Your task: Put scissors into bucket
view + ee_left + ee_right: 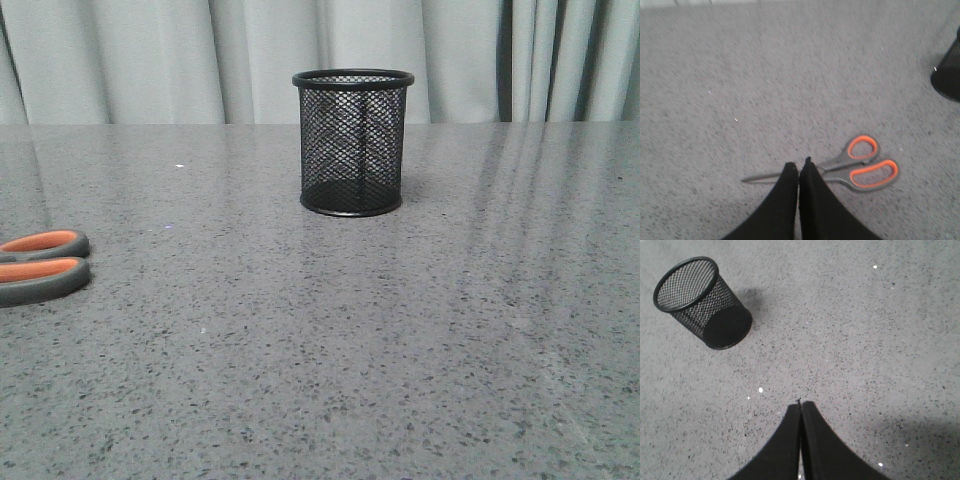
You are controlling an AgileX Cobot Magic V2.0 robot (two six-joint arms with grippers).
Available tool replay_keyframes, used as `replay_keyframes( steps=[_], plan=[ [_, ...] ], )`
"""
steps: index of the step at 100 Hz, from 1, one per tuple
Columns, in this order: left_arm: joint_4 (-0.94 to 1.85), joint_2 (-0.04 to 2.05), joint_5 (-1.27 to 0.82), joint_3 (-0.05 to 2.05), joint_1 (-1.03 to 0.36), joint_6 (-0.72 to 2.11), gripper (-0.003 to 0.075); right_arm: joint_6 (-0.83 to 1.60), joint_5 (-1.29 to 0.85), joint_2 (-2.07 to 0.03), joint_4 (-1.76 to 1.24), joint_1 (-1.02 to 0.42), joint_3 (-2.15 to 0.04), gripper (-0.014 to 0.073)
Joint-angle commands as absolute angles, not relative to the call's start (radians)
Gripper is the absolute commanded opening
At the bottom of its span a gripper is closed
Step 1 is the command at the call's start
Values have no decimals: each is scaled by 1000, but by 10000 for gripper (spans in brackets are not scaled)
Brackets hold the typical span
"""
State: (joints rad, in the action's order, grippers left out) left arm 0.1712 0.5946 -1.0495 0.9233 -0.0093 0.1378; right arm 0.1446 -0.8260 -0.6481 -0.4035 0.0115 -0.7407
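Observation:
The scissors point(855, 167) lie flat on the grey table, handles dark grey with orange lining, slim blades closed. In the front view only their handles point(42, 265) show at the left edge. My left gripper point(799, 167) is shut and empty, above the scissors near the pivot. The bucket point(352, 140), a black wire-mesh cup, stands upright at the table's middle back; it shows in the right wrist view point(702, 302) and its edge in the left wrist view point(947, 75). My right gripper point(801, 405) is shut and empty, over bare table some way from the bucket.
A grey speckled stone table point(350, 340) runs across the whole view. Pale curtains point(150, 60) hang behind its far edge. Neither arm shows in the front view.

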Motion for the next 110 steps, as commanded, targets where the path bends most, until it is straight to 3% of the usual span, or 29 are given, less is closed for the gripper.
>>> replay_keyframes(
  steps=[1,13,20,31,39,69,110],
  plan=[
    [239,647,-1029,975,-8,169,-18,180,-820,-684,-420,15,-805,27],
    [340,688,-1033,978,-8,256,59,180,-871,-719,-421,15,-844,246],
    [380,710,-1033,978,-8,268,185,180,-889,-736,-425,15,-859,393],
    [387,731,-1043,978,-8,295,413,180,-891,-745,-426,15,-873,437],
    [387,745,-1050,978,-8,311,494,182,-891,-745,-426,15,-880,437],
    [385,891,-1105,984,-8,576,491,188,-895,-745,-426,15,-880,437],
    [387,1161,-1060,1003,-60,1470,492,196,-896,-745,-426,15,-880,437]
  ],
)
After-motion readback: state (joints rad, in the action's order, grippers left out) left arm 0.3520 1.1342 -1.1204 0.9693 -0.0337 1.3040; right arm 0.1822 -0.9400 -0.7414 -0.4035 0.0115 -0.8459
